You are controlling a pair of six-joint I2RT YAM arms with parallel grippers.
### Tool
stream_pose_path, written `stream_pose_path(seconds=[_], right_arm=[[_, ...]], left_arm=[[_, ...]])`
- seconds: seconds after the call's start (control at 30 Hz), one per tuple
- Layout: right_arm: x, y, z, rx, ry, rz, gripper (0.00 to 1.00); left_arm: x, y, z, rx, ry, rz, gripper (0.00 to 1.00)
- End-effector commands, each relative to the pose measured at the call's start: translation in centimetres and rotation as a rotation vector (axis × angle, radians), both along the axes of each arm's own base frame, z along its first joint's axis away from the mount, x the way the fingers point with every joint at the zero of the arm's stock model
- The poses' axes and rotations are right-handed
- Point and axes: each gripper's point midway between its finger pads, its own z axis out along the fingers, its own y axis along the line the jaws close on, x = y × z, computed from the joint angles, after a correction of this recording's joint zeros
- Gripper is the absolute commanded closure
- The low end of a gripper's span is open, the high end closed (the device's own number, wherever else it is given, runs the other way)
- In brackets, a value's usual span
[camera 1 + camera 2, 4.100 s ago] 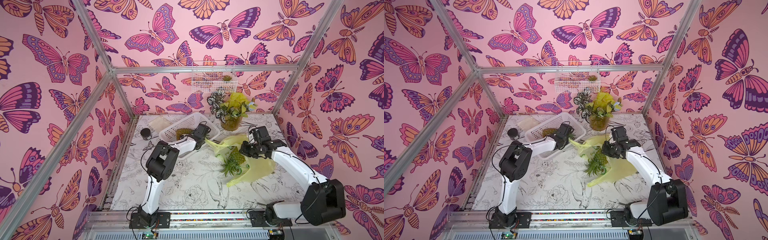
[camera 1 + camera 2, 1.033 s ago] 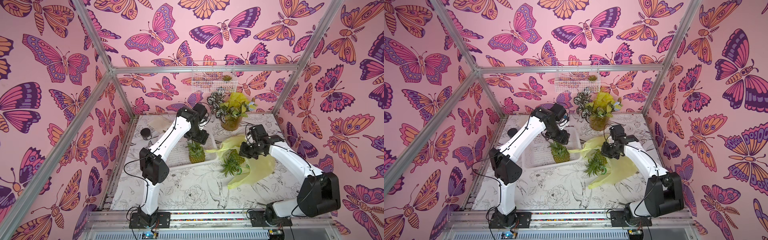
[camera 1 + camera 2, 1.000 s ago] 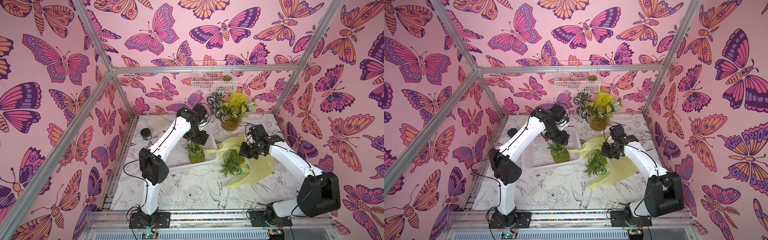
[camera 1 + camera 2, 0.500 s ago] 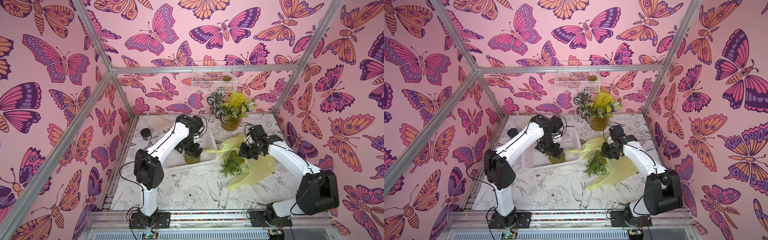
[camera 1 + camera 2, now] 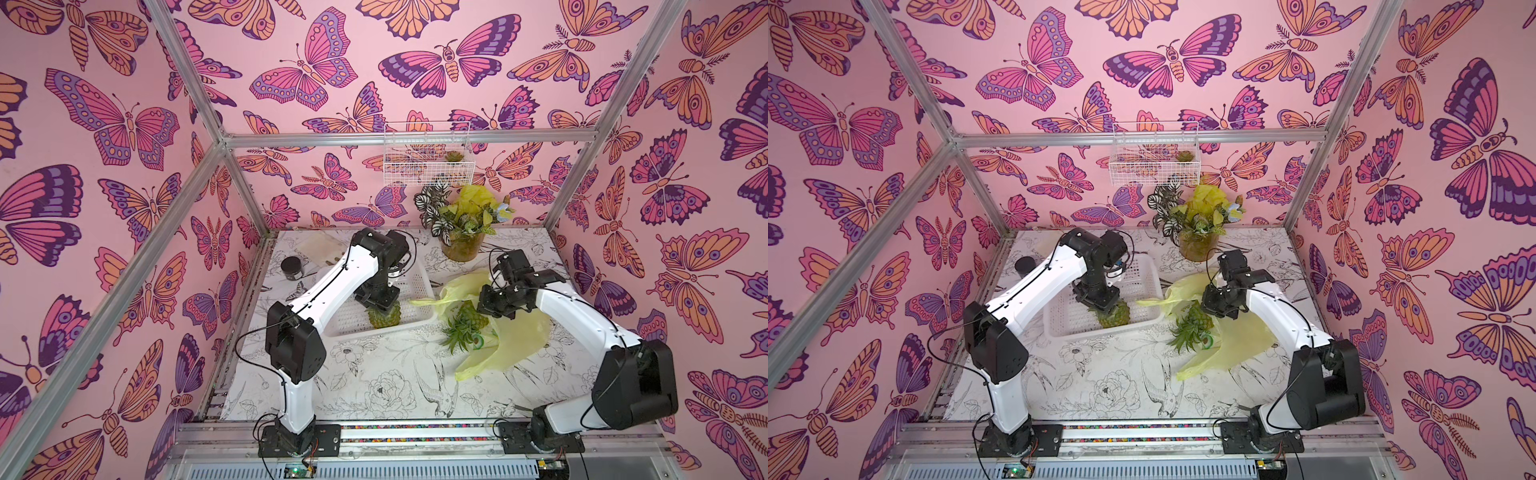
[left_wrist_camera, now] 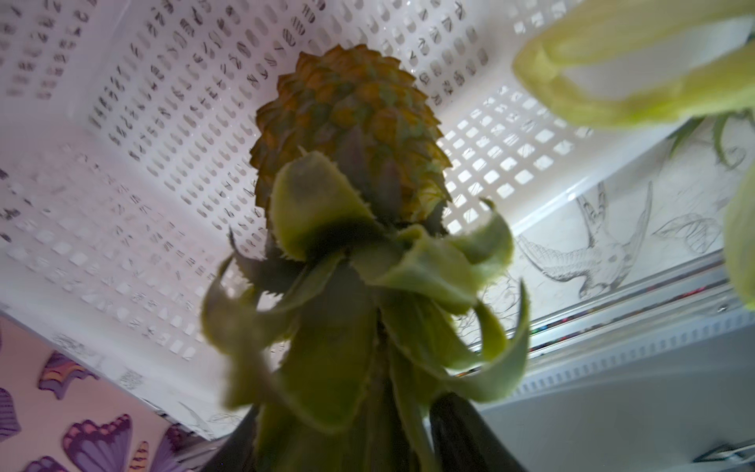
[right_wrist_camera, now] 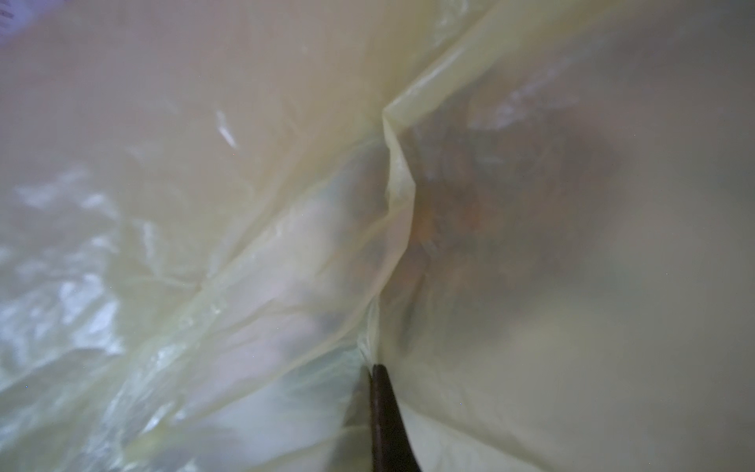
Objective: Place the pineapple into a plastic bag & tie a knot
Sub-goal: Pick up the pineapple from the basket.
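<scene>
Left end effector (image 5: pixel 380 305) clamps crown of pineapple (image 5: pixel 384 319) beneath it in basket (image 5: pixel 417 297); right end effector (image 5: pixel 486 305) pinches plastic bag (image 5: pixel 519 340)

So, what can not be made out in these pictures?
- Grip of the left hand: left wrist view, crown leaves of the pineapple cover its fingertips.
- Second pineapple: right wrist view, only a blur behind the plastic bag film.
- Contents of the wire basket: both top views, too small.

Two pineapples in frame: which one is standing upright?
The pineapple in the white basket, under the left gripper, jaws around its crown. The other pineapple lies on its side at the plastic bag's mouth.
</scene>
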Motion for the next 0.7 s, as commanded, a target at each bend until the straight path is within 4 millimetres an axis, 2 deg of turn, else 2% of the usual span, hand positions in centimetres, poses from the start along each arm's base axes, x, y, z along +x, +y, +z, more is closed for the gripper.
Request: stream_pose_path(seconds=[0.0, 0.13, 0.2, 0.3, 0.47, 0.57, 0.67], right_arm=[[-0.3, 0.1, 0.3, 0.009, -0.006, 0.008, 1.0], [-0.4, 0.1, 0.3, 0.014, -0.006, 0.012, 1.0], [-0.4, 0.2, 0.3, 0.016, -0.005, 0.017, 1.0], [-0.3, 0.3, 0.3, 0.022, -0.002, 0.022, 1.0], [0.0, 0.7, 0.5, 0.033, -0.003, 0.03, 1.0], [0.1, 0.7, 0.7, 0.033, -0.005, 0.035, 1.0], [0.3, 0.8, 1.0, 0.035, -0.014, 0.037, 1.0]], left_arm=[[-0.2, 0.3, -0.5, 0.033, 0.021, -0.034, 0.66], [-0.4, 0.4, -0.9, 0.038, 0.036, -0.045, 0.85], [-0.4, 0.2, -1.0, 0.032, 0.031, -0.053, 0.99], [0.9, 0.6, 0.2, 0.044, -0.07, -0.042, 1.0], [3.5, 1.4, 4.8, -0.014, -0.378, -0.007, 1.0], [3.6, 1.0, 7.1, -0.128, -0.505, 0.016, 1.0], [2.5, 0.7, 8.4, -0.246, -0.567, 0.039, 1.0]])
